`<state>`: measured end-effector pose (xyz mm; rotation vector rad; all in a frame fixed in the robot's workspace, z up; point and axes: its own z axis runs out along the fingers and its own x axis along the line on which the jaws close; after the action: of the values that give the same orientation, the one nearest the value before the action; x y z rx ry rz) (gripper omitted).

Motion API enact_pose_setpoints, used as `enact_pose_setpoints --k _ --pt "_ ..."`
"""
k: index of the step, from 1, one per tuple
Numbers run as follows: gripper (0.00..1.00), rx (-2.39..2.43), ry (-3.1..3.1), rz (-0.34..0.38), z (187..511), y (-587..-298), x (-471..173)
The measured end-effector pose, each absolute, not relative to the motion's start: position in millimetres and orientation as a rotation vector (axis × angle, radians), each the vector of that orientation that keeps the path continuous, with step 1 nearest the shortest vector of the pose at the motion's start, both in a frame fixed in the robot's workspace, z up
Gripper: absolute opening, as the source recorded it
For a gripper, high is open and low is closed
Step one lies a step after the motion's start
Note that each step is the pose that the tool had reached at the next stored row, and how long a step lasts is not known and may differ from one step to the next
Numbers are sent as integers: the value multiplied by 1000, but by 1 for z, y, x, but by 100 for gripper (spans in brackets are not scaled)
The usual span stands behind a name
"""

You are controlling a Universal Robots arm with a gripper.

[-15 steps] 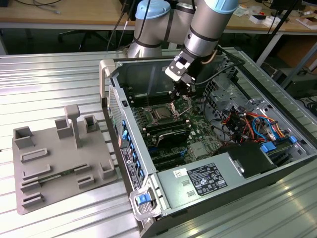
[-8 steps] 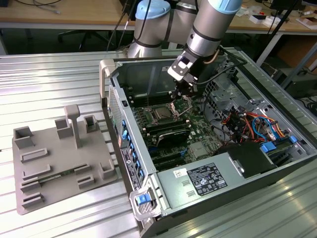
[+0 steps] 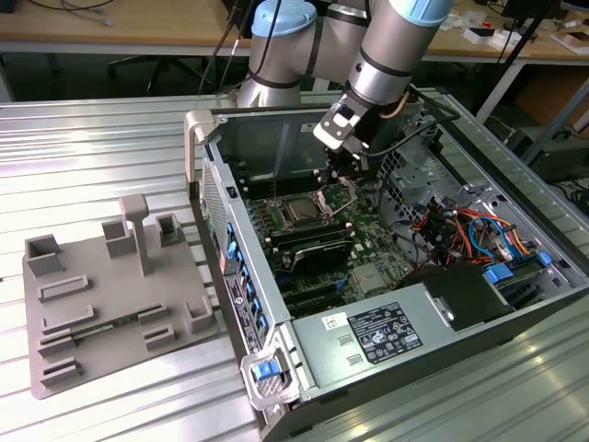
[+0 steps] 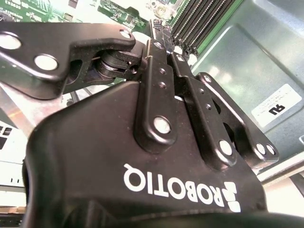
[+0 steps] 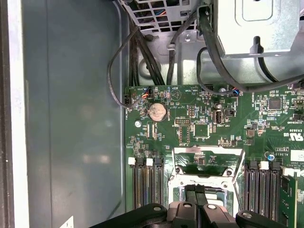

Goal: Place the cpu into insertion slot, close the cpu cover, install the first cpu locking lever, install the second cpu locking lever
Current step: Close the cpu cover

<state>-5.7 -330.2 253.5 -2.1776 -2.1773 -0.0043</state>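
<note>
While the one gripper (image 5: pixel 195 191) hangs inside the open computer case (image 3: pixel 269 138), its two fingers (image 5: pixel 190 198) are pressed together just above the one insertion slot (image 3: pixel 299 212), which lies on the motherboard (image 5: pixel 204 118) between two banks of black memory slots (image 5: pixel 147 183). The one cpu cover (image 5: pixel 209 151) stands raised on its hinge, close behind the fingertips. In the exterior view one grey square fills the slot, but I cannot tell if it is the cpu.

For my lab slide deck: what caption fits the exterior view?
The gripper hangs close by the insertion slot inside an open computer case.
</note>
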Motion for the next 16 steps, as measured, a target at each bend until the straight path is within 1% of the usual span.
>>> enact_pose_setpoints --k 16 --pt "11 -2176 -2176 -2 254 -330 -3"
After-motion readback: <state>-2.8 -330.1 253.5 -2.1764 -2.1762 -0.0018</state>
